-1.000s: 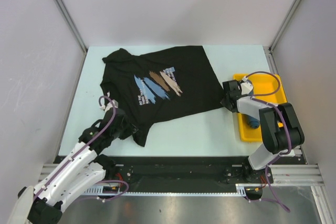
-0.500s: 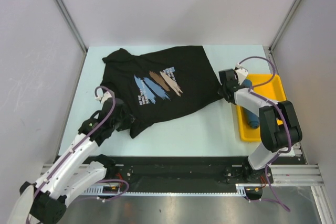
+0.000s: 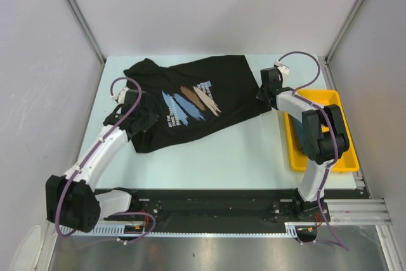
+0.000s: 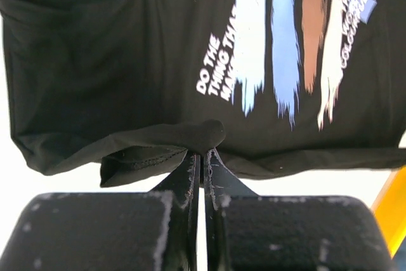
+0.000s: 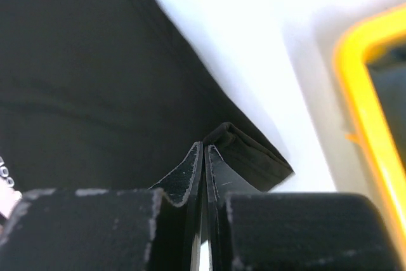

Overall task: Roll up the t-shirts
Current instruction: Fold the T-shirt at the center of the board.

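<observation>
A black t-shirt point(image 3: 209, 87) with a blue, brown and white chest print lies spread across the far half of the table, its near hem folded up over itself. My left gripper point(image 3: 138, 123) is at the shirt's near-left edge. In the left wrist view it point(image 4: 204, 152) is shut on a bunched fold of the black hem point(image 4: 190, 134). My right gripper point(image 3: 262, 95) is at the shirt's right edge. In the right wrist view it point(image 5: 204, 146) is shut on a folded corner of the black cloth point(image 5: 254, 153).
A yellow tray point(image 3: 346, 164) stands at the right edge of the table, partly covered by my right arm; its rim point(image 5: 355, 93) is close to the right gripper. Metal posts and grey walls enclose the table on three sides.
The right gripper has shut on the shirt's right corner and moved away from the arm bases. The left gripper has carried the near hem the same way, folding the shirt's near part up.
</observation>
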Motion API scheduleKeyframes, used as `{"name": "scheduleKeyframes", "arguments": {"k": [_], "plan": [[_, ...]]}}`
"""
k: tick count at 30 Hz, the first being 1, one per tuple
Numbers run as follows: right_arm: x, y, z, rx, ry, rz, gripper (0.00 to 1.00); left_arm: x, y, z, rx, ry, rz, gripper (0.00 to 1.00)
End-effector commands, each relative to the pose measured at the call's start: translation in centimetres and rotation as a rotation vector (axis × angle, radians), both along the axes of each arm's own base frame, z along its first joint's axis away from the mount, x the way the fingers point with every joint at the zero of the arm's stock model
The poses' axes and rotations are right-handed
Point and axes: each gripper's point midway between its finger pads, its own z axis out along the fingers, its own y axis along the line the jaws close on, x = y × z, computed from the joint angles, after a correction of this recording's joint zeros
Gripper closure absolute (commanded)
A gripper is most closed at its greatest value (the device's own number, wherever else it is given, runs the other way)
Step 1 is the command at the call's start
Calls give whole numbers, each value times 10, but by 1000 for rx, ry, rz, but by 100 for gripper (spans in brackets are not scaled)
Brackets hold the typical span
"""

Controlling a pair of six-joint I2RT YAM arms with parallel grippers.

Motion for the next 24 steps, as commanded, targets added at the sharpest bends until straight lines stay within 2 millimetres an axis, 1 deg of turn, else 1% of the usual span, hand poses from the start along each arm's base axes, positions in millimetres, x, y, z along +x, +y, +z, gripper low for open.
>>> {"name": "scheduleKeyframes", "arguments": {"k": [1, 6, 10, 11, 13, 19, 24], "plan": [[32, 12, 24, 4, -104, 82, 95, 24, 12, 21, -9, -55, 40, 100], [44, 12, 27, 6, -124, 89, 95, 34, 26, 27, -7, -67, 85, 100], [52, 12, 26, -11, -130, 106, 95, 42, 31, 31, 2, -60, 99, 100], [58, 13, 32, -4, -161, 105, 95, 42, 33, 31, 11, -57, 103, 100], [62, 12, 34, 3, -172, 106, 95, 43, 35, 33, 19, -56, 105, 100], [70, 12, 34, 19, -187, 111, 95, 41, 48, 29, 39, -35, 135, 100], [76, 16, 29, 32, -185, 117, 96, 49, 53, 29, 39, -36, 152, 100]]}}
